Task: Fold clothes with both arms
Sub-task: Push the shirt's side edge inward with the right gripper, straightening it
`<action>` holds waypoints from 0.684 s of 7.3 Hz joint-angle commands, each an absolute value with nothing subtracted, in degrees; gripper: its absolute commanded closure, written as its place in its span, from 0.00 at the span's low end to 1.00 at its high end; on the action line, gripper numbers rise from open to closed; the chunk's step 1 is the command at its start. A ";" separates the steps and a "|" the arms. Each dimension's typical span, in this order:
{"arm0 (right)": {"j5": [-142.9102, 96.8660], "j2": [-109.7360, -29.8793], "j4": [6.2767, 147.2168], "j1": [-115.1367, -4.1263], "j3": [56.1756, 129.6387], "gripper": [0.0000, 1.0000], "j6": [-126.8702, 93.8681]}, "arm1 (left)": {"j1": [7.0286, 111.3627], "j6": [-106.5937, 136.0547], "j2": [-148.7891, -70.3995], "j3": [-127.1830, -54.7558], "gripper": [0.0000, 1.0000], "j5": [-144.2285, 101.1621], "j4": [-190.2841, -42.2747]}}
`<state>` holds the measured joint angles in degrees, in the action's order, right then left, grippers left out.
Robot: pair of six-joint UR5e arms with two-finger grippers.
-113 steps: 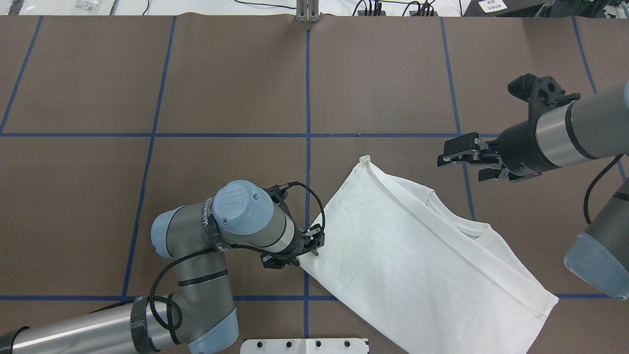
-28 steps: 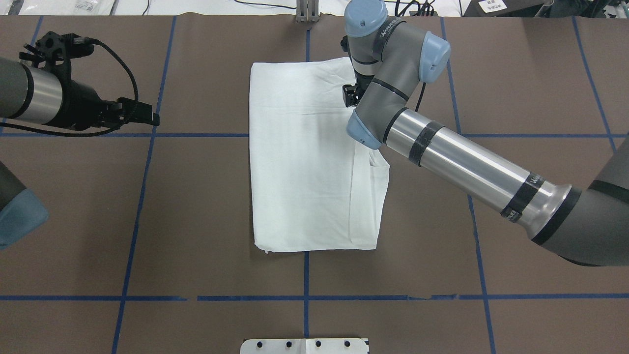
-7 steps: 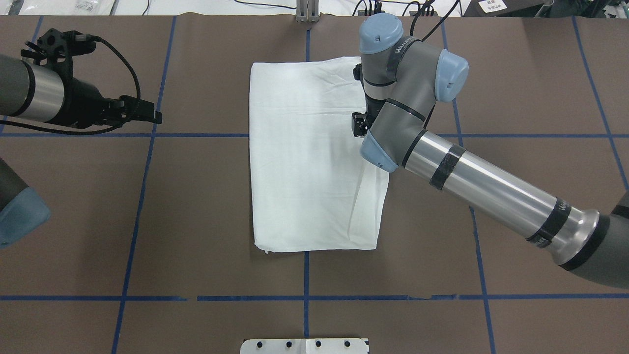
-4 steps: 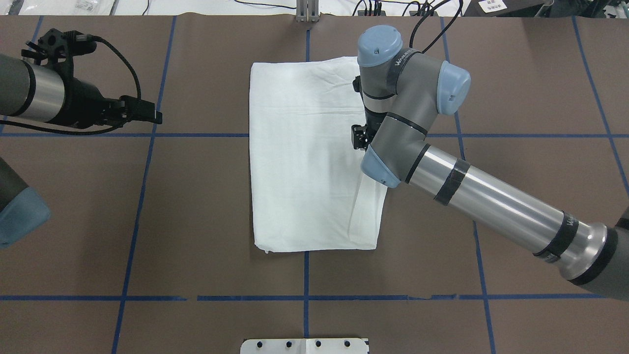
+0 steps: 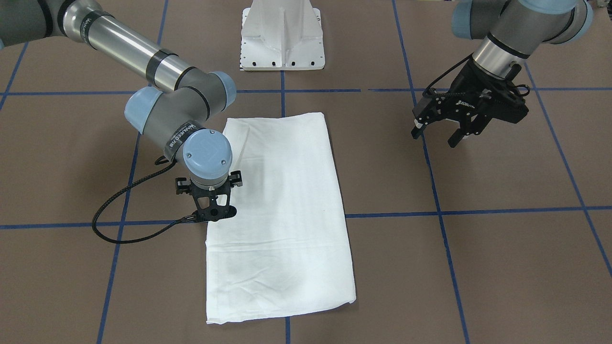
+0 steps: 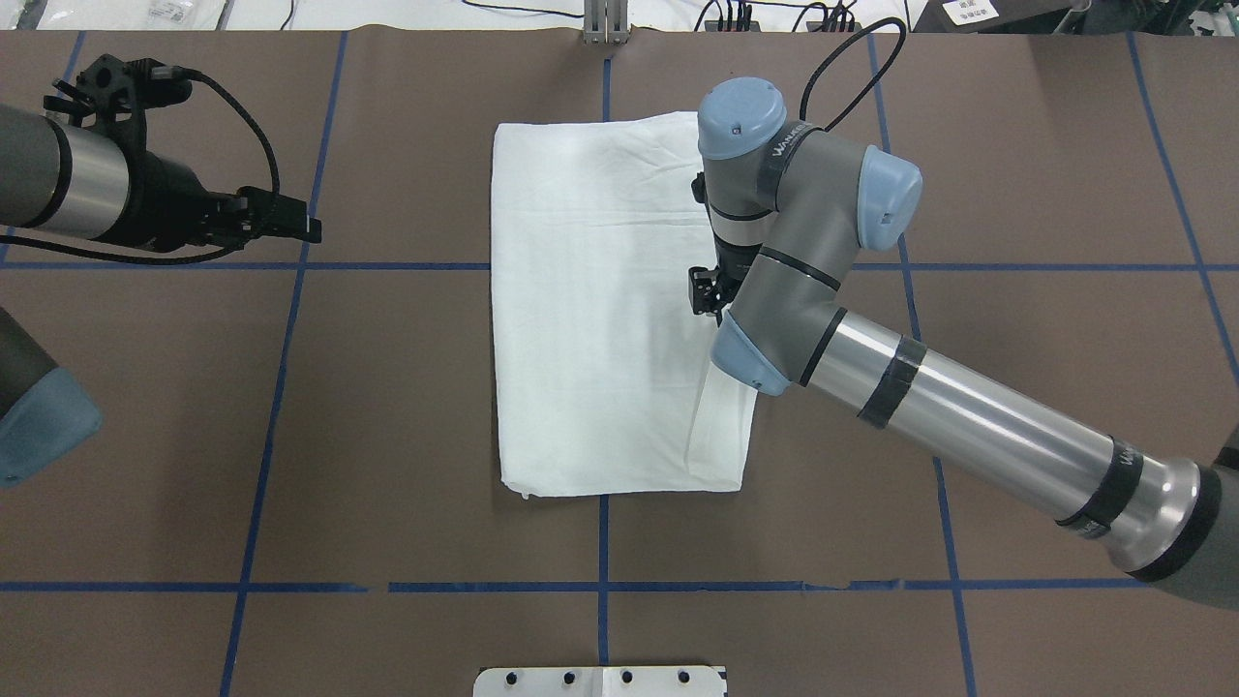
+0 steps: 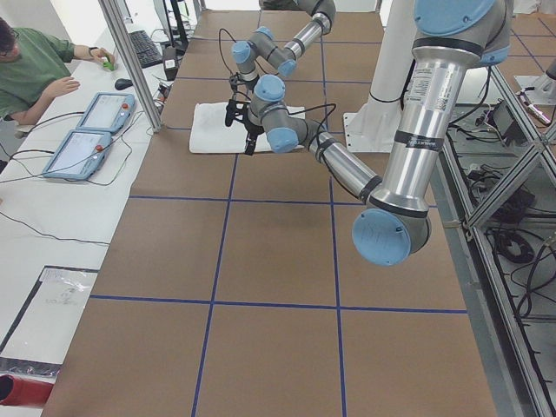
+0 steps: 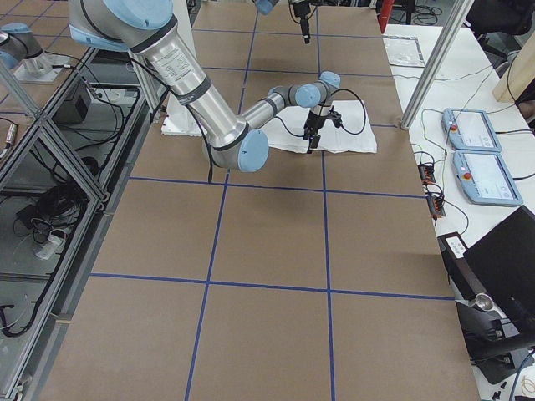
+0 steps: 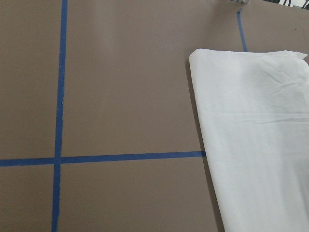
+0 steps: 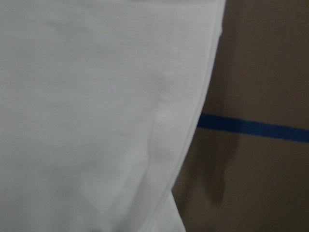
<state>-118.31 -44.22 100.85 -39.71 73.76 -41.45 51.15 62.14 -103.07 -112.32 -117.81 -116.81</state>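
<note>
The shirt [image 6: 590, 319] lies flat at the middle of the desk [image 6: 387, 436], folded into a long rectangle, with a narrower layer showing along its right edge. The right gripper [image 6: 704, 290] points down over that edge; its fingers are open. The left gripper [image 5: 434, 137] hangs spread, well apart from the shirt.

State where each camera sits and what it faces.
Front-facing: across the table, facing the robot; both arms, left gripper open.
Overhead: behind the robot, looking down; both arms, T-shirt.
Exterior left: table's left end; left arm nearest.
Exterior right: table's right end; right arm nearest.
Left wrist: over table and T-shirt edge; no gripper.
Right wrist: close over T-shirt edge; no gripper.
All share the T-shirt.
</note>
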 commanded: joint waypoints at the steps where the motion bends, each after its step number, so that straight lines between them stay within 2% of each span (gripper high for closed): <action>1: -118.39 -49.81 101.16 -39.55 80.56 0.00 -41.57 | 51.15 62.14 -103.10 -112.32 0.00 -117.77 -116.72; 3: -118.48 -54.12 101.43 -39.20 86.11 0.00 -41.66 | 51.15 62.23 -103.18 -112.32 0.00 -117.77 -116.72; 5: -118.39 -55.37 101.43 -38.41 88.06 0.00 -41.92 | 51.15 62.14 -103.18 -112.24 0.00 -117.77 -116.72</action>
<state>-118.42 -54.51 101.41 -38.78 86.67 -41.83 51.14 62.17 -103.18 -112.30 -117.77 -116.72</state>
